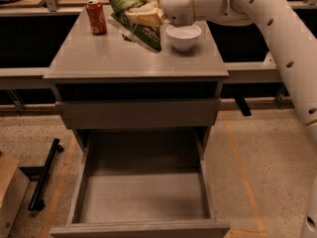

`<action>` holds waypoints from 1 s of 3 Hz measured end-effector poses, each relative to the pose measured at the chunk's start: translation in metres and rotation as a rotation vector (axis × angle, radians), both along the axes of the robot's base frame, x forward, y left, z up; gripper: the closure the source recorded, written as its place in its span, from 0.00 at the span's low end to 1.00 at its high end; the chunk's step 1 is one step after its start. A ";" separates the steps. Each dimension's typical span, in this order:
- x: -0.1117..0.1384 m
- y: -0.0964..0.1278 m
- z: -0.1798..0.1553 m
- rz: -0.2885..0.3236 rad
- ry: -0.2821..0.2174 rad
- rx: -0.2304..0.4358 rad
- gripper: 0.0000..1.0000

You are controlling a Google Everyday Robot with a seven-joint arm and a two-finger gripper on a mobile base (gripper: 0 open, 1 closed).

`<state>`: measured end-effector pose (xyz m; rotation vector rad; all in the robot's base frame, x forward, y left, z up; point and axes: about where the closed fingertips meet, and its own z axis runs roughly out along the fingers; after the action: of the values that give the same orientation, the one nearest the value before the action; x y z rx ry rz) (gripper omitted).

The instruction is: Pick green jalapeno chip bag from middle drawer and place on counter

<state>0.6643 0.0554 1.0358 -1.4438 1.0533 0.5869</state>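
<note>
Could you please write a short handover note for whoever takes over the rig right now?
Gripper: jaws shut on the chip bag, held above the back of the counter, between the can and the bowl.
Drawer: open, no bag in it.
Done: bag is out of the drawer.
Left: lower it onto the counter, open the jaws, withdraw.

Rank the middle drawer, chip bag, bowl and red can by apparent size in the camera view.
1. middle drawer, by far, though nearest the camera.
2. green jalapeno chip bag, held in the gripper over the counter.
3. white bowl and red can: too alike to rank.
</note>
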 end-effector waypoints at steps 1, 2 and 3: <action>-0.001 0.003 -0.002 0.000 0.003 -0.004 1.00; 0.012 0.005 -0.014 -0.060 -0.023 -0.018 1.00; 0.059 0.011 -0.056 -0.174 -0.070 -0.057 1.00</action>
<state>0.7236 0.0667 0.9793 -1.3952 1.1341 0.3822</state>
